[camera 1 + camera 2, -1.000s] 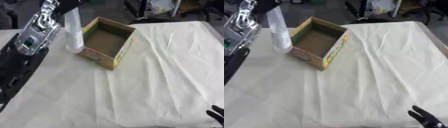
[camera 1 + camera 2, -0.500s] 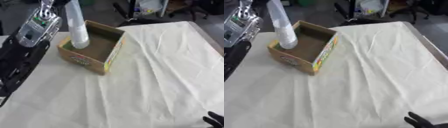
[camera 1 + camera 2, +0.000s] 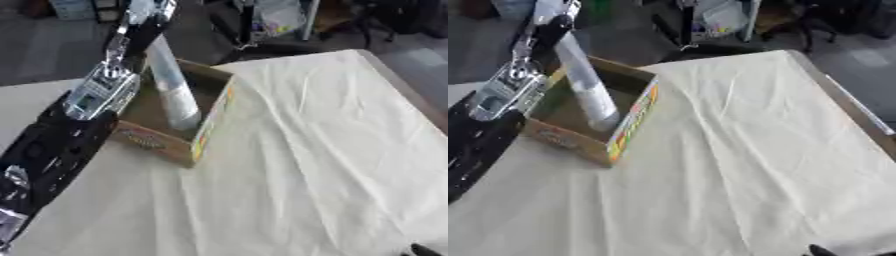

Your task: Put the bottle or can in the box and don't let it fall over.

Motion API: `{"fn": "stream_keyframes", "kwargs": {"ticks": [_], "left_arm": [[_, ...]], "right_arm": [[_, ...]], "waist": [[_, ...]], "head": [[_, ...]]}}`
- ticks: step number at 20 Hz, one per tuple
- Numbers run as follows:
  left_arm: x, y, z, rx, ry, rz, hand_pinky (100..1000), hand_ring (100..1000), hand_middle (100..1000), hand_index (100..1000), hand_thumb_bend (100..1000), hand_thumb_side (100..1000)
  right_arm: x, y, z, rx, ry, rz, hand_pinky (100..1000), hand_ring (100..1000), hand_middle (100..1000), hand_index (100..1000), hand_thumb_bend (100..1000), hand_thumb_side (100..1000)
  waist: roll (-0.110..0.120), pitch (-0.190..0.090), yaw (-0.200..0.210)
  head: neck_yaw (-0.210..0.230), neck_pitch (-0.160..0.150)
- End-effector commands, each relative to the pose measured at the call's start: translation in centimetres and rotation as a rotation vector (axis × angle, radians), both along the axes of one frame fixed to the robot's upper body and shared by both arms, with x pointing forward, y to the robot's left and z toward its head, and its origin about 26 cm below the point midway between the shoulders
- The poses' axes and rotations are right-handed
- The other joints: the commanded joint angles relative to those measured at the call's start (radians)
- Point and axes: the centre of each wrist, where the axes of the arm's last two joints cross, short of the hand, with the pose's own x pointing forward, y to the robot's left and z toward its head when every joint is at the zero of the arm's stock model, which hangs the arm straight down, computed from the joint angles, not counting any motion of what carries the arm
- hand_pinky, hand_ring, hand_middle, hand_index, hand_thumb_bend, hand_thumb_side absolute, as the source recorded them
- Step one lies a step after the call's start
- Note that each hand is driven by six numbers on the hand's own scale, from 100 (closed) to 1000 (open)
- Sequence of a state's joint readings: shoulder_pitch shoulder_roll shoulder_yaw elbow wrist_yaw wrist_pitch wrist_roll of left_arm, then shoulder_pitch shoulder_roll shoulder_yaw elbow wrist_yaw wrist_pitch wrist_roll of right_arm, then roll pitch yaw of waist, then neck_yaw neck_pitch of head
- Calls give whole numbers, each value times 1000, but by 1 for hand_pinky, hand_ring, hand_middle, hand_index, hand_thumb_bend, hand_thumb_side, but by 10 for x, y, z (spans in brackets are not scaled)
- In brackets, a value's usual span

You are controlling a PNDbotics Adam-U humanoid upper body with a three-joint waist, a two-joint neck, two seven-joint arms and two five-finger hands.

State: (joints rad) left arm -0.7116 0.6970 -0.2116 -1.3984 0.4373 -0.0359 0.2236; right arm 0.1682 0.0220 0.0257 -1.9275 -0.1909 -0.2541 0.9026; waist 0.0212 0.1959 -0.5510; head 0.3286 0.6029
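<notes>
Inside the box [image 3: 206,131], the bottle [image 3: 173,90] leans with its base low while the left hand [image 3: 147,17] curls round its top; letting go while tilted could tip it over the wall.
</notes>
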Motion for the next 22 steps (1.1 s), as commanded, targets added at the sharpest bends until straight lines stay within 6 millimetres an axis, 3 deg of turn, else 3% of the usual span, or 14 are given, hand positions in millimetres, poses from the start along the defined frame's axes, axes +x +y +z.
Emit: {"fn": "stream_keyframes", "kwargs": {"ticks": [1,4,11,17,22], "left_arm": [[-5,7,7,114,8,-3,947,1000,759,940,650,654],[-9,18,-2,214,86,16,981,1000,860,990,695,707],[-29,48,3,336,167,112,989,1000,904,1000,741,748],[-57,60,11,346,32,210,976,1000,872,992,717,753],[-82,65,6,304,-108,274,959,1000,844,976,670,733]], "right_arm": [[0,0,3,-12,-19,-2,670,1000,1000,1000,100,470],[-1,-1,2,-18,-16,-7,671,1000,1000,1000,100,470],[-4,-7,0,-28,-10,-26,671,1000,1000,1000,100,470],[-6,-15,-1,-29,-1,-51,671,1000,1000,1000,100,470],[-8,-20,-3,-31,4,-73,671,1000,1000,1000,100,470]], "waist": [[-1,-13,6],[-2,-19,18],[-3,-38,51],[-2,-51,88],[-5,-60,133]], "head": [[-1,-5],[-10,2],[-44,15],[-71,32],[-103,41]]}}
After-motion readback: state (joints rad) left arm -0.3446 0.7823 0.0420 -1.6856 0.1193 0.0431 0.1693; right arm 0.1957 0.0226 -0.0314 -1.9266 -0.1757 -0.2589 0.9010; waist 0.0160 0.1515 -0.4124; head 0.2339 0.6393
